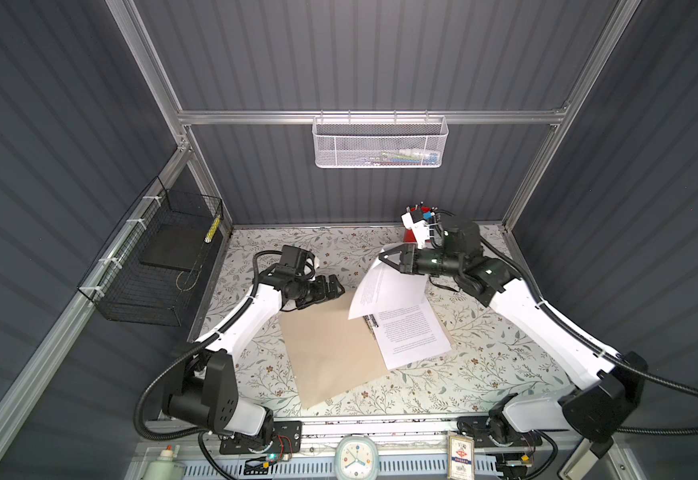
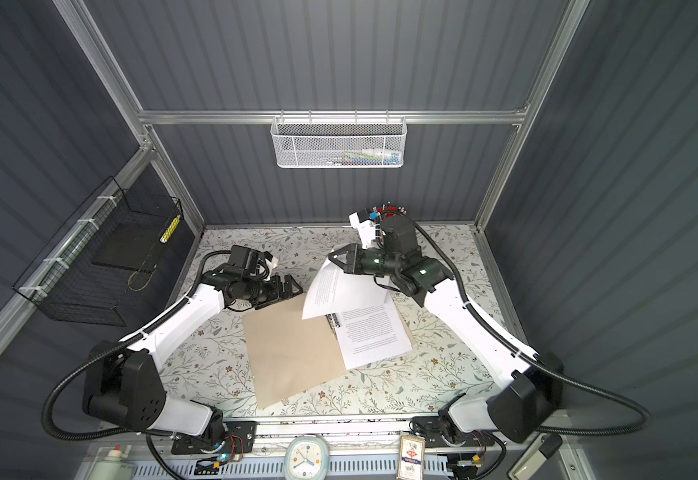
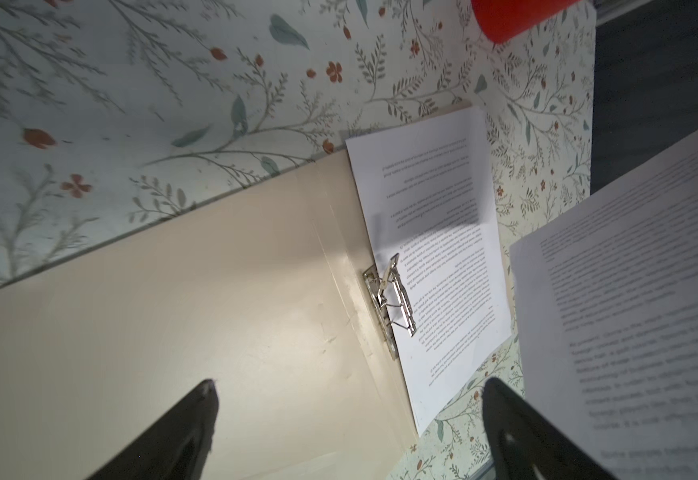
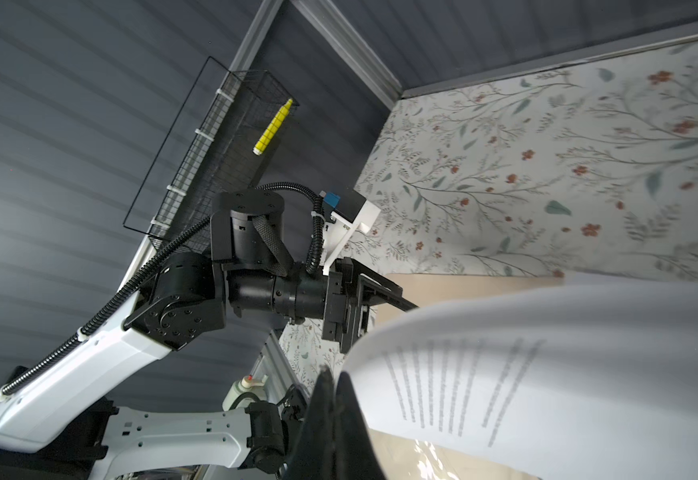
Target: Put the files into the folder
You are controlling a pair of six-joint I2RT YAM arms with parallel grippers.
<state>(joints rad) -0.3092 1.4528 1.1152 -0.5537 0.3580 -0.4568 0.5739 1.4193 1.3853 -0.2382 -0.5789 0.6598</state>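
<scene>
Your right gripper is pressed together on one corner of a printed sheet. Held only at that corner, the page hangs curled and slanting in the air, with its low edge near the spine of the folder. This grip seems meant to let the loose end touch down first, so the rest can be laid flat after it.

The tan folder lies open and skewed on the flowered table. Its left half is bare. On its right half the other files lie flat, one long edge against the metal clip, whose lever stands raised. You cannot tell whether the clip grips them.

Your left gripper is spread wide and holds nothing. It hovers over the far corner of the bare half, just beside the hanging sheet. From there it looks ready to steady the cover or guide the drooping paper.
</scene>
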